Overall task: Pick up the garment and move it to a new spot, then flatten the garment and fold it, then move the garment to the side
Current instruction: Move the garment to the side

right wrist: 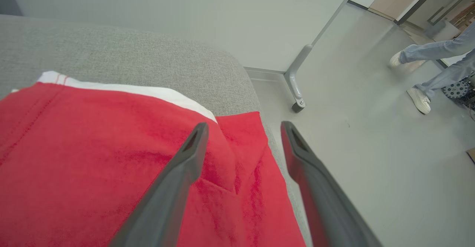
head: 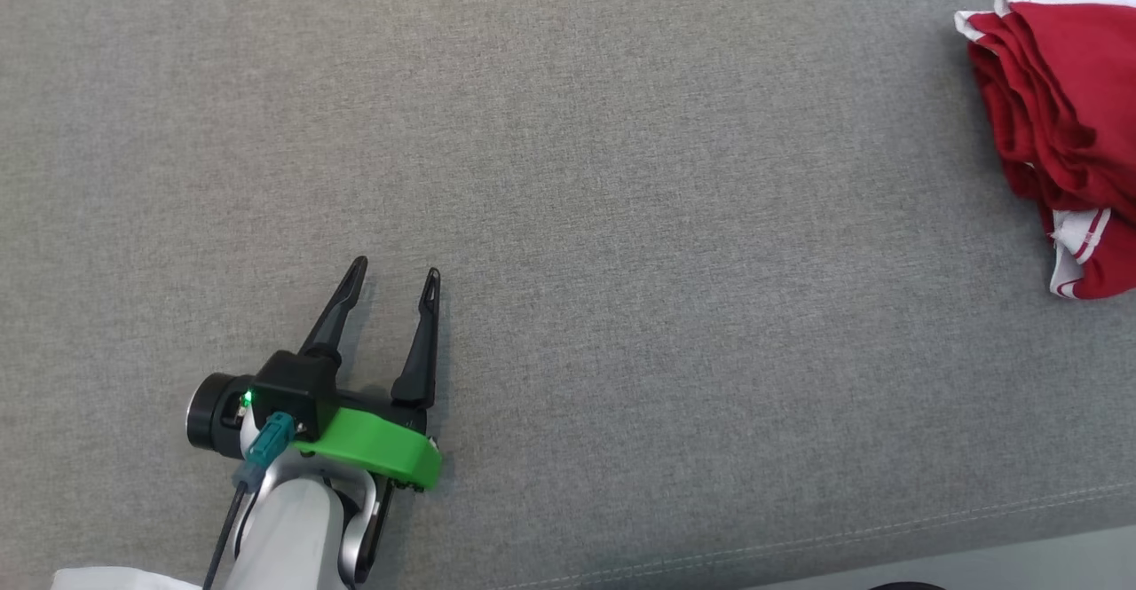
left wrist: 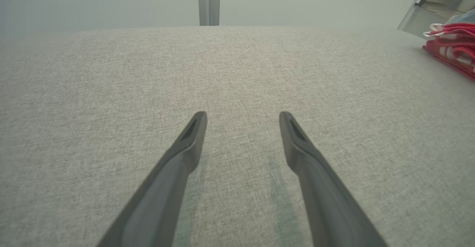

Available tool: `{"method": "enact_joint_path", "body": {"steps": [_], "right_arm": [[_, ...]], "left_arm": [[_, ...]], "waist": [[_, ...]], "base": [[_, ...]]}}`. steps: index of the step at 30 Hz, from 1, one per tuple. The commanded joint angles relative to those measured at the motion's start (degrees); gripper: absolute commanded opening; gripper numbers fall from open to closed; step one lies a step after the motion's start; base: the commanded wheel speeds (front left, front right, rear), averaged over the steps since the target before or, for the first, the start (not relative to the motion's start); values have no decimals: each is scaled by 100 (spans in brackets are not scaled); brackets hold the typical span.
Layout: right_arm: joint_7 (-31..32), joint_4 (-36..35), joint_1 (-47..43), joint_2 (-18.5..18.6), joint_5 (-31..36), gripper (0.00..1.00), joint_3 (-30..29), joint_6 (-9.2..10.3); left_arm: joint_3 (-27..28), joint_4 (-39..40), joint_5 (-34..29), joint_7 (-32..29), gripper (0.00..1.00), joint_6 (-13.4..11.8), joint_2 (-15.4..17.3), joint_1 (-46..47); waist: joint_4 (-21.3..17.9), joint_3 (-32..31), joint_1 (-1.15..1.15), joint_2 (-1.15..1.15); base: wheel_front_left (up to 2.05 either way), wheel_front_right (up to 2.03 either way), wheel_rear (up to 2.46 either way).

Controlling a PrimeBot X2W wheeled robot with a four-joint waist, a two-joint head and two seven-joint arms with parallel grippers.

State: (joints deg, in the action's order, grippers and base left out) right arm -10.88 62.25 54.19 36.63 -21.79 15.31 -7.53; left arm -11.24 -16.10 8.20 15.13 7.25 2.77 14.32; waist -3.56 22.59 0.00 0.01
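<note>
Left claw: the left claw (head: pixel 395 267) stood wide, its two dark fingers spread with only bare grey fabric between them, gripping nothing.
Left claw position: low over the surface (head: pixel 621 173) at the lower left of the head view, fingers pointing up and slightly right.
Right claw: the right claw (right wrist: pixel 244 125) was also spread wide and held nothing. Its left finger lay over red cloth and its right finger over the edge of the surface.
Garment: the garment (head: pixel 1056 111), red with white trim, lay bunched in folds at the far right edge of the surface, well apart from the left claw.
Garment from the right wrist: it (right wrist: pixel 92 158) was directly beneath the right claw.
Beyond the surface: a pale floor (right wrist: pixel 371 146), a metal leg (right wrist: pixel 297 87) on a caster, and a person (right wrist: pixel 438 48) in jeans and white shoes.
</note>
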Motion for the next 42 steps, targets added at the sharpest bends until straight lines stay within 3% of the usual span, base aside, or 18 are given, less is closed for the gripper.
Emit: {"method": "enact_joint_path", "body": {"steps": [1, 6, 15, 23, 29, 42], "right_arm": [[-137, 75, 74, -48, 76, 100, -97, 10], [-421, -32, 11, -528, 432, 100, -474, 10], [-431, -1924, -1336, -1817, 853, 100, -925, 10], [-431, -2645, -2367, -2589, 991, 100, -981, 10], [-431, -2818, -3026, -3005, 983, 100, -980, 10], [-432, -3002, -3778, -3290, 1497, 100, -1148, 10]], "left_arm": [[30, -3, -1, -5, 100, 13, 26, 45], [148, -37, 44, -5, 100, -1, 26, -85], [403, -54, 137, -5, 100, -195, 25, -326], [671, -113, 169, -5, 100, -292, 25, -603], [855, -157, 214, -5, 100, -368, 25, -791], [1079, -315, 266, -5, 100, -440, 25, -1182]], "waist": [[39, -23, 0, -1], [10, -248, 0, -1], [65, -835, 0, -1], [233, -1272, 0, -1], [394, -1547, 0, -1], [492, -2133, 0, -1]], "base": [[0, 0, 0], [0, 0, 0], [0, 0, 0], [0, 0, 0], [0, 0, 0], [0, 0, 0]]}}
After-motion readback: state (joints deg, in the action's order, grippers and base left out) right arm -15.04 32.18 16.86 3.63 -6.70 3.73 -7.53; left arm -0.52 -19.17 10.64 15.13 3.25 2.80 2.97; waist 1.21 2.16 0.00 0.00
